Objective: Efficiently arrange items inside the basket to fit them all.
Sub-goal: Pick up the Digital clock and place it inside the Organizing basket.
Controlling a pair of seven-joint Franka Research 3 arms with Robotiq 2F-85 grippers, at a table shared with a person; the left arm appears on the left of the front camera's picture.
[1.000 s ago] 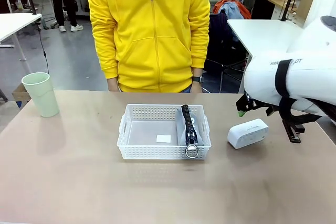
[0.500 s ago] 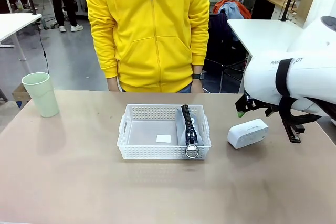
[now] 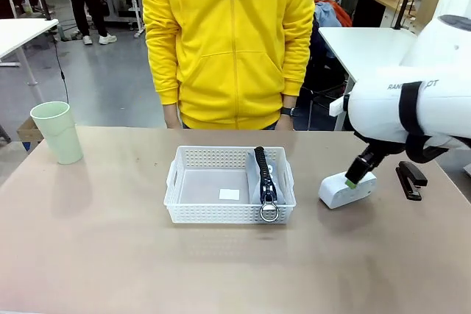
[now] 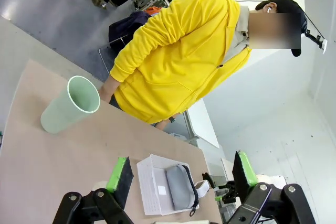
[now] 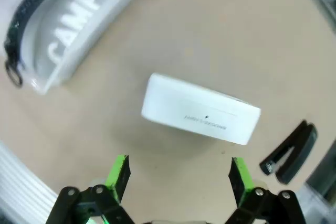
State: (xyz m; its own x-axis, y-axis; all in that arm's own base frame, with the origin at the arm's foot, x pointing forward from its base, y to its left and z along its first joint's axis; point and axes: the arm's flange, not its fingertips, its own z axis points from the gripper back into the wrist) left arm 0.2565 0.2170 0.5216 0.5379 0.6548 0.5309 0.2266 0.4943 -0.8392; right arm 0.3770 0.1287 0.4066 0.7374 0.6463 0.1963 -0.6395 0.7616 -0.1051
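Observation:
The white basket (image 3: 180, 182) sits mid-table with the grey pouch (image 3: 265, 180) standing along its right side, zipper ring at the near wall. To its right lies the white box (image 3: 340, 193), and my right gripper (image 3: 355, 179) hangs low over it. In the right wrist view that gripper (image 5: 178, 174) is open, with the box (image 5: 199, 109) just ahead between the finger lines and not touched. The black stapler (image 3: 411, 180) lies right of the box. The pale green cup (image 3: 57, 132) stands upright at far left. My left gripper (image 4: 181, 174) is open, high above the table.
A person in a yellow hoodie (image 3: 228, 42) stands at the far edge behind the basket, hands down at their sides. The basket's left half holds only a small white label (image 3: 229, 194). Bare tabletop stretches between the cup and the basket and along the near edge.
My right arm has swung down and its gripper now sits over the white box, uncovering the stapler. The person has shifted slightly right. Basket, pouch and cup have not moved.

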